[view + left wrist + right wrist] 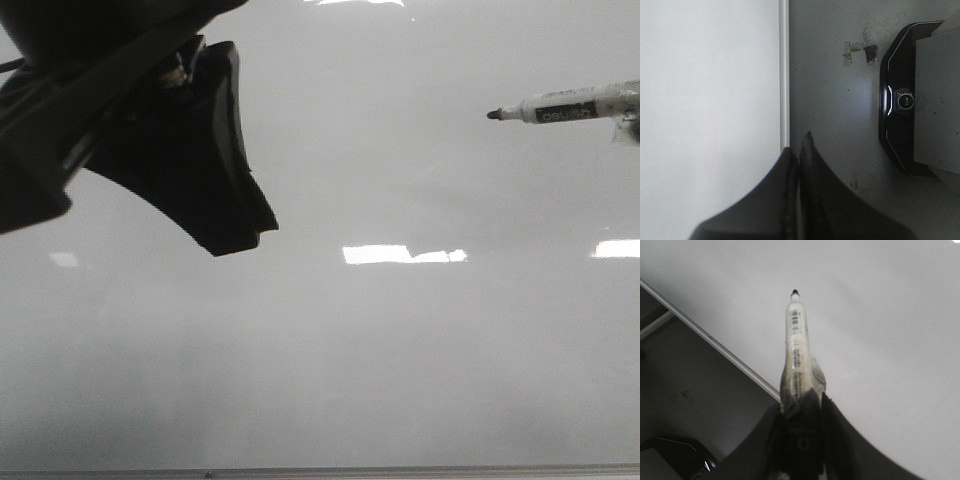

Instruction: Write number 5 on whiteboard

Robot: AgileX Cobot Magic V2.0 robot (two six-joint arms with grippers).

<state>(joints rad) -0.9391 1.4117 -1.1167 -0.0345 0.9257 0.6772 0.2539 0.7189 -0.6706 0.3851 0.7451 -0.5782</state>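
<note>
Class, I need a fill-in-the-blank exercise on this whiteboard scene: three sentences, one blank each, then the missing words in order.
1. The marker is held in the ____ gripper.
2. The left gripper holds nothing and its jaws are ____.
3. On the whiteboard, the number of marker strokes drawn so far is ____.

Missing words: right; shut; zero
</note>
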